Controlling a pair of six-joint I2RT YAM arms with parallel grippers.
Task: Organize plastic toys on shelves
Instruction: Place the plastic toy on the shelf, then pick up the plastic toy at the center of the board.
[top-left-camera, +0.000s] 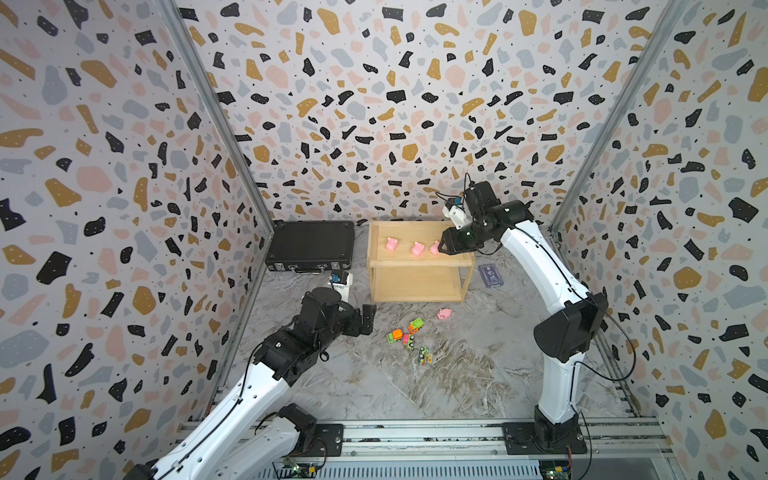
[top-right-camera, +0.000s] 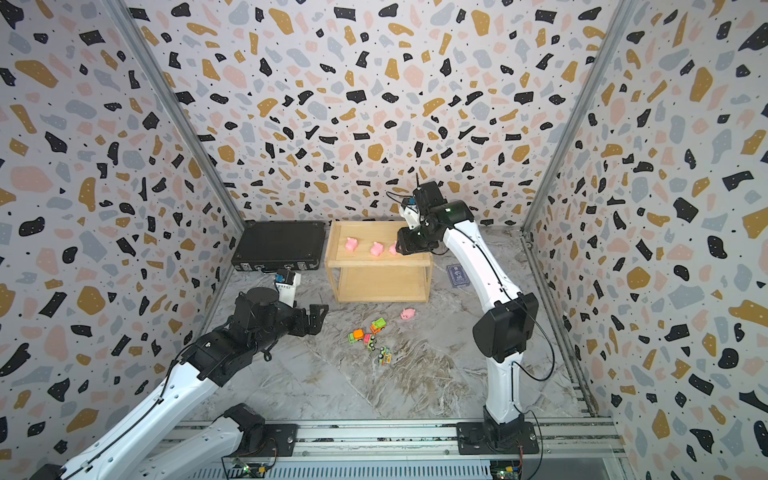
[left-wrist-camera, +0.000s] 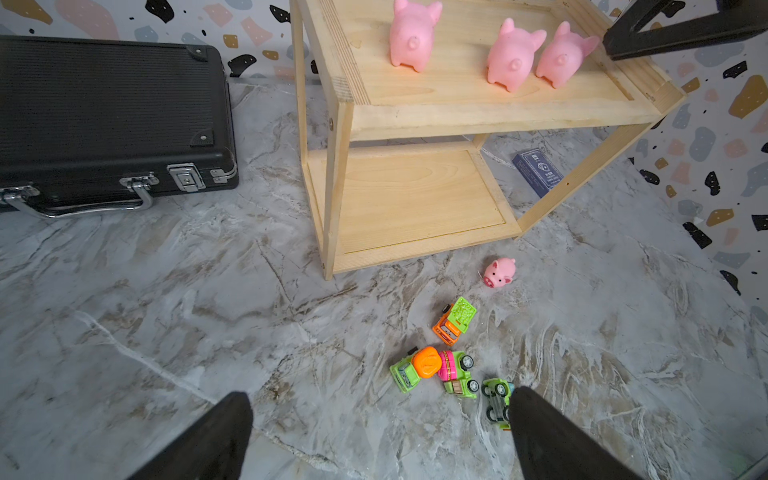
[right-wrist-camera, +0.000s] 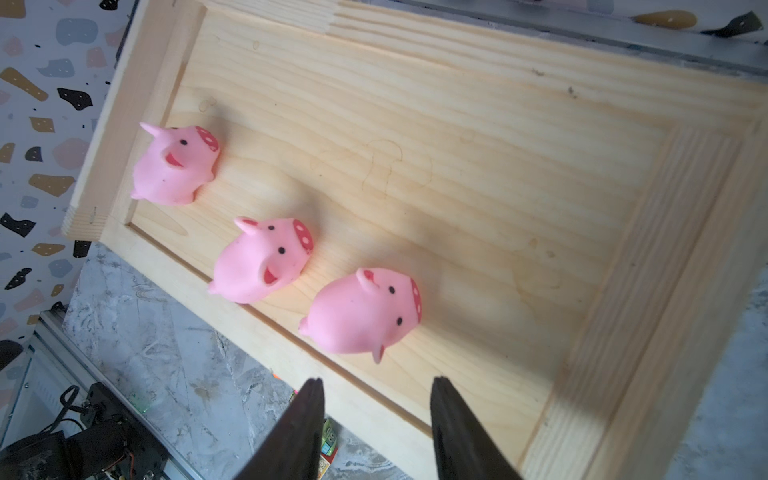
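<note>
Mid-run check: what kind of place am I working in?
Likely a lab robot cell: terrazzo-print panels enclose a marble-print table; left arm and right arm mount on an aluminium rail.

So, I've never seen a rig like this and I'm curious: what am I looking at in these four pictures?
Two robot arms work at a marbled table, each ending in a two-fingered claw. Two pictures look down from overhead; the other two come from cameras on the arms' wrists. Three pink pigs sit on the top tier of the wooden rack; a fourth pig and four toy vehicles lie on the table in front. A black case sits beside the rack, a small blue box on its other side. The right claw hangs open beside the pigs, holding nothing; the left claw is open and empty too.
</note>
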